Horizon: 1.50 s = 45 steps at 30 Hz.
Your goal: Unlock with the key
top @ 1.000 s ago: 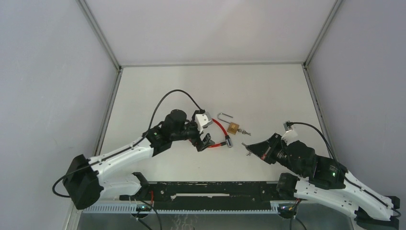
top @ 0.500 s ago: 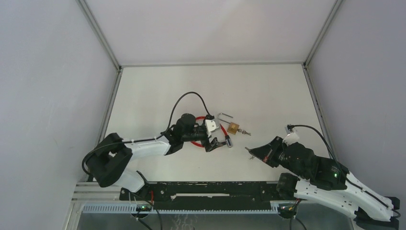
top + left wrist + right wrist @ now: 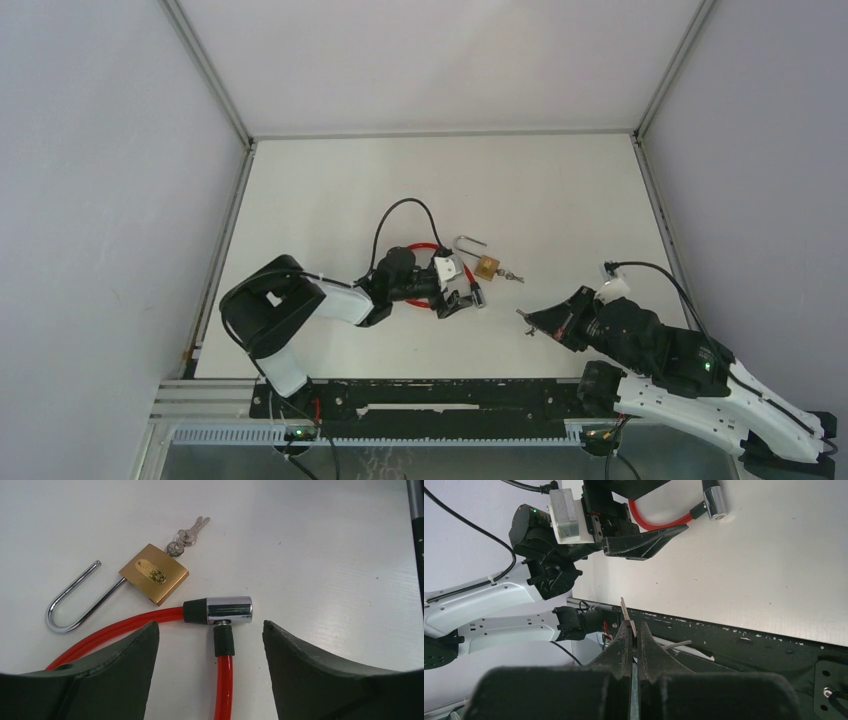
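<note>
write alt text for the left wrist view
The left gripper, open, hangs over a white table, its fingers either side of the chrome head of a red cable lock. Behind it lies a brass padlock, shackle open, keys at its base.

Red cable (image 3: 125, 626), chrome head (image 3: 230, 610); brass padlock (image 3: 154, 573), silver shackle (image 3: 100, 601); table (image 3: 310, 545) seemingly white.

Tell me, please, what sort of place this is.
Probably a robot test cell in a laboratory, not a home. Bare grey walls and metal posts enclose a plain white table. A left arm and right arm are bolted to a rail. A brass padlock and red cable lock lie out.
</note>
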Each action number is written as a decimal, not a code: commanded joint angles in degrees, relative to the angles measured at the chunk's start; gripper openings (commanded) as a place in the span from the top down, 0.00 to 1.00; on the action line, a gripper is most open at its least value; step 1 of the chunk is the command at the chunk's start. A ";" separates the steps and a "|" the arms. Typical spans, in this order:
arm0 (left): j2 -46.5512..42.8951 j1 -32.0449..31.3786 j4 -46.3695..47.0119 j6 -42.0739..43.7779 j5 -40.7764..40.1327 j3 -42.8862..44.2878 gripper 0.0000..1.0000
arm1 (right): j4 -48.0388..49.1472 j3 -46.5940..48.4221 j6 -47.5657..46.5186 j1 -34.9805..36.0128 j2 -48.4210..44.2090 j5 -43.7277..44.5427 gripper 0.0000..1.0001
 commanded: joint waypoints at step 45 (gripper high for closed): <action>7.72 -2.26 11.75 -10.49 -8.50 -4.18 1.00 | -1.77 2.77 4.15 -0.28 1.04 3.47 1.00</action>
